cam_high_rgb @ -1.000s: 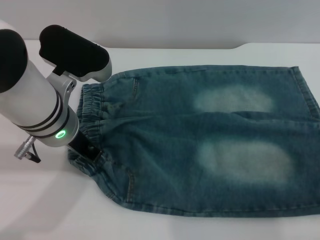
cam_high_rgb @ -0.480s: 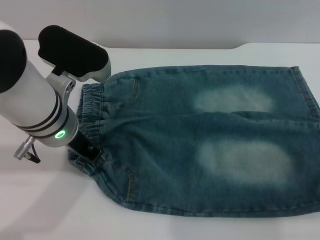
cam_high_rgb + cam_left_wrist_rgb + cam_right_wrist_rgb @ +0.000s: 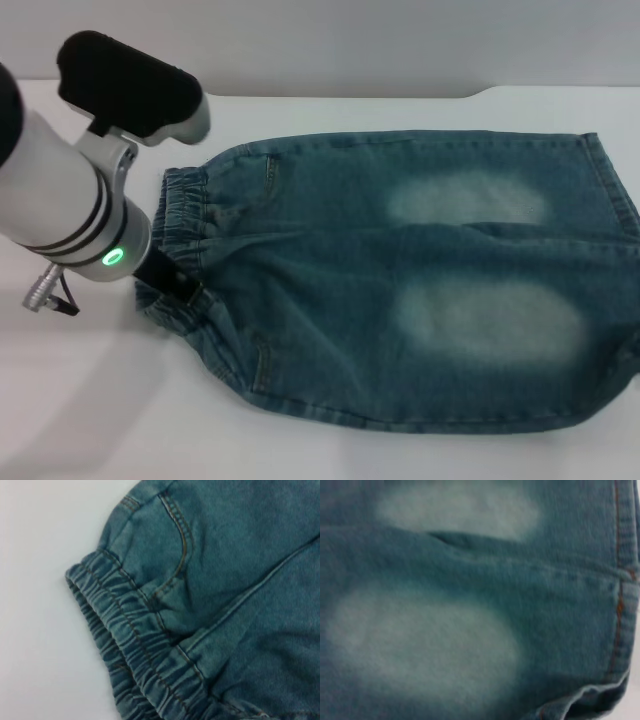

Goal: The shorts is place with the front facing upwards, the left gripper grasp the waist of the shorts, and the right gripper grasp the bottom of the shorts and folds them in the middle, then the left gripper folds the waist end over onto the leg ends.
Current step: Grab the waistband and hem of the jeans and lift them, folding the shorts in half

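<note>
The shorts (image 3: 420, 300), one pair, lie flat and front-up on the white table (image 3: 90, 420), filling the middle and right of the head view. Long axis runs 9 to 3 o'clock: waist (image 3: 185, 215) points to 9, leg ends (image 3: 615, 215) to 3. Two pale faded patches on the thighs, one nearer, one farther. Nearest hem edge at about 5 o'clock curls up slightly, as the right wrist view shows (image 3: 590, 702).

Left gripper (image 3: 172, 283) at 9 o'clock, at the near corner of the waist; its black tip dips into the puckered band, which bunches around it. Its fingers are clamped on the cloth. The white-silver arm with the green ring covers the table at that corner.

Left wrist view: gathered band (image 3: 130, 655) and one stitched pocket seam (image 3: 180, 545).

Right gripper: not in view.
</note>
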Motion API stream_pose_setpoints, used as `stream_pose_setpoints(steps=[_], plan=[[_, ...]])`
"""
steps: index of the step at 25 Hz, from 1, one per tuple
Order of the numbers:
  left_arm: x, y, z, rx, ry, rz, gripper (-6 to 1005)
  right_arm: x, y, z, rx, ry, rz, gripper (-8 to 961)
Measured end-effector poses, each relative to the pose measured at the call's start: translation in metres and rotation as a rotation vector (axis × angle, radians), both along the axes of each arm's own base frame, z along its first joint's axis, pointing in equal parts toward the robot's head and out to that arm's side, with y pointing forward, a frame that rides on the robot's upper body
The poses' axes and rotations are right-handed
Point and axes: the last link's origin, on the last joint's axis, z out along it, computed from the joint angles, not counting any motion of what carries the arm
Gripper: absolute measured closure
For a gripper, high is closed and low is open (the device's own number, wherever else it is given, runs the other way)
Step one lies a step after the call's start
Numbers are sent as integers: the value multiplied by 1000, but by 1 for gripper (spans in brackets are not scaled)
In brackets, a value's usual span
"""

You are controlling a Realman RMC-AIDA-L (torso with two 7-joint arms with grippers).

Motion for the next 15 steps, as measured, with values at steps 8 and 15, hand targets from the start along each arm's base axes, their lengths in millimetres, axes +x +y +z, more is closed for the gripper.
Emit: stream_pose_setpoints(steps=[8,15], plan=[[1,0,13,78,-59,-25,964,-16,6,15,81,-20,78,948],[2,3,20,127,-93,-45,965,-22,11,29,175,-37,131,947]])
